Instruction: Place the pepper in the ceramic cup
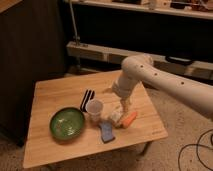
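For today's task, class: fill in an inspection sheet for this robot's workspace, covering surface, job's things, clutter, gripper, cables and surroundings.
Surface: wooden table, things grouped toward its front.
Job's things: pepper lies on the table, right of the white bottle; ceramic cup stands upright, left of that bottle.
Clutter: green bowl, striped black-and-white item, blue sponge, the white bottle.
Gripper: gripper open, pointing down well above bottle and pepper, holding nothing.
Cables: dark cable on the floor, right of the table.
Surroundings: dark cabinet on the left, shelf behind.
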Action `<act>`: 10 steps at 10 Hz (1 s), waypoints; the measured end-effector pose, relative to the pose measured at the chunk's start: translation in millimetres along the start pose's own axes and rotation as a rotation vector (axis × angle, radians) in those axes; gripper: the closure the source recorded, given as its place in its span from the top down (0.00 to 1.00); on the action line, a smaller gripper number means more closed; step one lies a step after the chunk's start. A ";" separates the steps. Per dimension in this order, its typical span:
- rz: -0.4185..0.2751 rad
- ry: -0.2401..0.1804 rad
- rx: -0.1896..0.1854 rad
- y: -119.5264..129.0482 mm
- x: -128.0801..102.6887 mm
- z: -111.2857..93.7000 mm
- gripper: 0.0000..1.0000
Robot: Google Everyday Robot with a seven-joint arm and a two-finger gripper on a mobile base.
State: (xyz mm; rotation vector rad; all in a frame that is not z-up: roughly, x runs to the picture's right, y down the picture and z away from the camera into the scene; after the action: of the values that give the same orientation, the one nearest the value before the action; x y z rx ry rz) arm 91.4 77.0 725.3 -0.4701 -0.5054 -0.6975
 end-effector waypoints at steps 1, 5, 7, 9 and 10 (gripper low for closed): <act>0.038 0.013 -0.026 33.6 7.5 4.0 0.80; 0.125 -0.022 -0.107 96.2 13.7 62.1 0.80; 0.166 -0.059 -0.142 98.5 10.1 104.6 0.80; 0.203 -0.084 -0.163 95.6 10.2 126.6 0.80; 0.248 -0.086 -0.171 97.5 13.9 129.4 0.80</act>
State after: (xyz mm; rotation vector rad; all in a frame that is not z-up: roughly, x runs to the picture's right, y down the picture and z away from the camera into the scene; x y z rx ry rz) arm 133.0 208.6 811.4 -0.7127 -0.4607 -0.4848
